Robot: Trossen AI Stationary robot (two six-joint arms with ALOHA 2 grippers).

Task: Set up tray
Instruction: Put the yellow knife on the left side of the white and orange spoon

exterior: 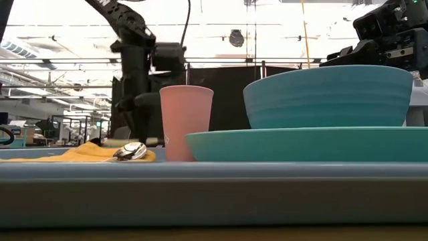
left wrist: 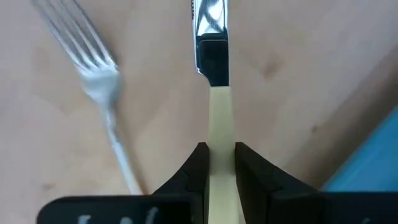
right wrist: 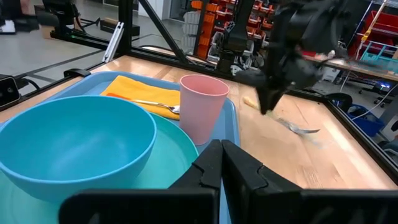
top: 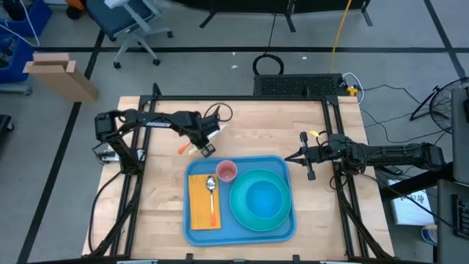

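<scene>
The light-blue tray (top: 192,233) lies at the table's near middle. It holds a yellow-orange napkin (top: 201,209) with a spoon (top: 211,187) on it, a pink cup (top: 226,171), and a teal plate (top: 282,220) carrying a teal bowl (top: 260,198). My left gripper (top: 206,149) is just past the tray's far left corner, shut on a cream-handled knife (left wrist: 211,37). A fork (left wrist: 93,68) lies on the wood beside it. My right gripper (top: 308,167) hovers shut to the right of the tray, touching nothing. My left gripper pinches the knife's cream handle (left wrist: 221,127) between its two fingers (left wrist: 200,167), one on each long side, coming from above. The steel blade (left wrist: 212,56) sticks out past the fingertips. Whether the knife is clear of the table I cannot tell.
Bare wood lies to the left and right of the tray and along the table's far side. The black frame rails (top: 242,97) border the table. The cup (right wrist: 202,106) stands at the tray's far edge, close to the left gripper (right wrist: 268,107).
</scene>
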